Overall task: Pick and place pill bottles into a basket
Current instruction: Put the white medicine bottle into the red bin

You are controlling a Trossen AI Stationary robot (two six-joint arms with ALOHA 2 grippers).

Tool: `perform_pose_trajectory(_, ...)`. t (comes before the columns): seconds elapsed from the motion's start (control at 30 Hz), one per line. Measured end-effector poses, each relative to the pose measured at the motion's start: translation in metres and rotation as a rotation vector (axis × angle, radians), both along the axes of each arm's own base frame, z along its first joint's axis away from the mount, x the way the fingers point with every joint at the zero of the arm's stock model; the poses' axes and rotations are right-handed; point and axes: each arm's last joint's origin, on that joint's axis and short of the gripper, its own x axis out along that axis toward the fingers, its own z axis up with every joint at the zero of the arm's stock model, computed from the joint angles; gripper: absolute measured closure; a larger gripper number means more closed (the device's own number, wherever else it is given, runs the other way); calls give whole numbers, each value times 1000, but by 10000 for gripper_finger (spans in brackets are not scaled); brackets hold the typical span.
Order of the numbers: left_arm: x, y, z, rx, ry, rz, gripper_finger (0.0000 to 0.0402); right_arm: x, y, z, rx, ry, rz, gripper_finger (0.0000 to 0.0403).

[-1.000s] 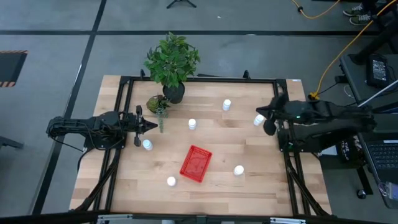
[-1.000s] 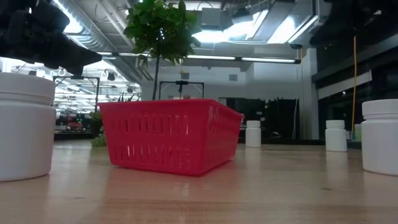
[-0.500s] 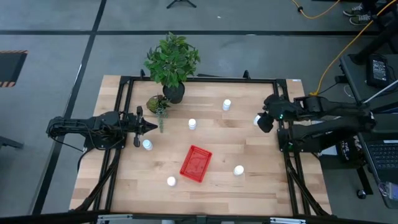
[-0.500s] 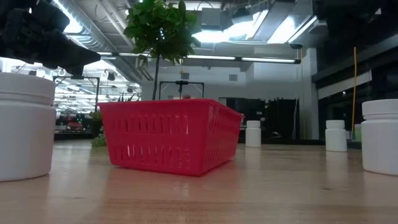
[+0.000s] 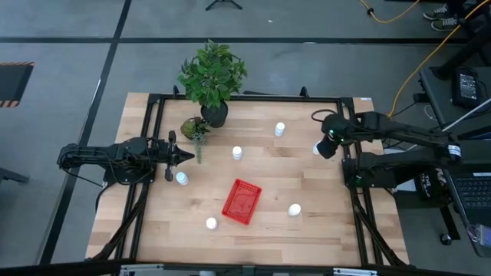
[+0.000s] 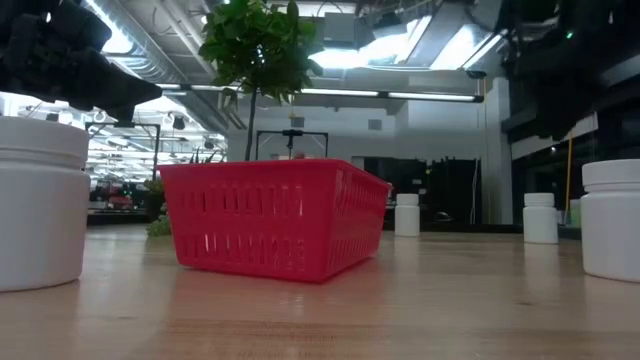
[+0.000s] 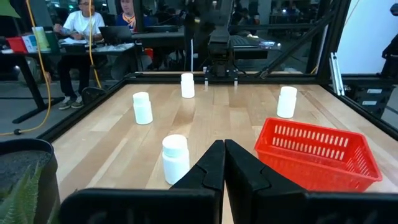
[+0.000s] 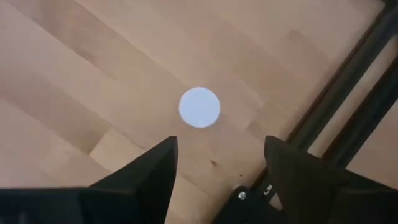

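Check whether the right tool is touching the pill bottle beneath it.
Apart. The right wrist view looks straight down on the pill bottle: bare wood separates its cap from both fingers of the open right tool.

Cut off by the low view's side edges: one pill bottle [image 6: 38, 203] at the left, another [image 6: 611, 219] at the right. Mostly hidden beneath the right gripper [image 5: 326, 146] in the high view: a further bottle [image 5: 316, 147] near the worktop's [image 5: 268, 230] edge. Out of sight behind the basket [image 6: 270, 215]: its interior, from table height.
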Motion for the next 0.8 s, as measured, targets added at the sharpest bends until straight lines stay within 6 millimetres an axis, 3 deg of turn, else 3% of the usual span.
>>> perform_pose_trajectory(0.4,0,0,0,-6,-1,1,398,28,-31,-25,40,79,20,161)
perform_pose_trajectory(0.8,0,-3,-1,-47,6,-84,397,39,-37,-37,70,94,42,162)
